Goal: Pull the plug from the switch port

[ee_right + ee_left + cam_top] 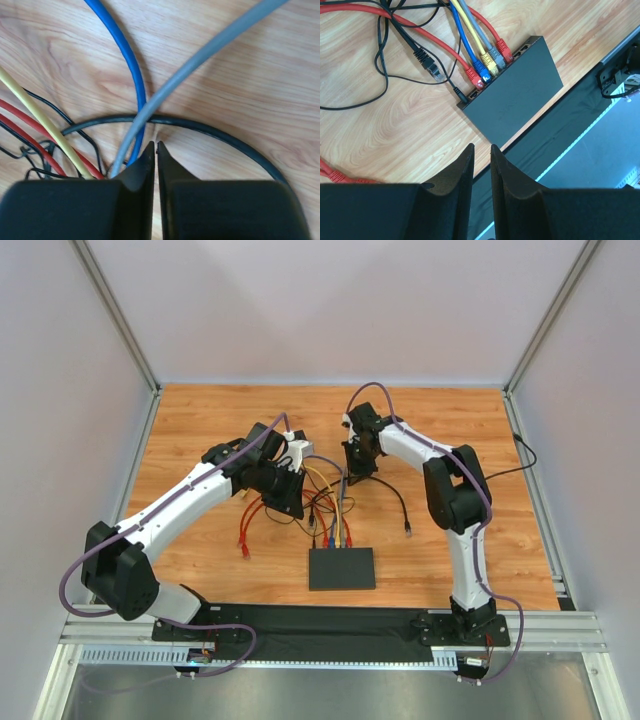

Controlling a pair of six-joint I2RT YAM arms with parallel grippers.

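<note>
The switch (pixel 341 568) (pixel 520 92) is a flat black box lying near the table's front. A row of plugs (pixel 336 538) sits in its far edge: red (pixel 474 78), blue (pixel 481 70), yellow (pixel 490 62), grey (pixel 496 54) and another red one (pixel 504 49). My left gripper (pixel 290 492) (pixel 481 147) hovers behind and left of the switch. Its jaws stand slightly apart with nothing between them. My right gripper (pixel 357 472) (pixel 155 145) is shut and empty, low over the grey cable (pixel 200 55), blue cable (pixel 122 55) and a black cable (pixel 210 131).
A loose black plug (pixel 408 528) (pixel 431 62) lies on the wood, right of the cable bundle. A loose red plug (pixel 245 552) lies to the left. A thin black power lead (pixel 460 95) enters the switch's corner. A black mat (pixel 330 625) borders the table's front edge.
</note>
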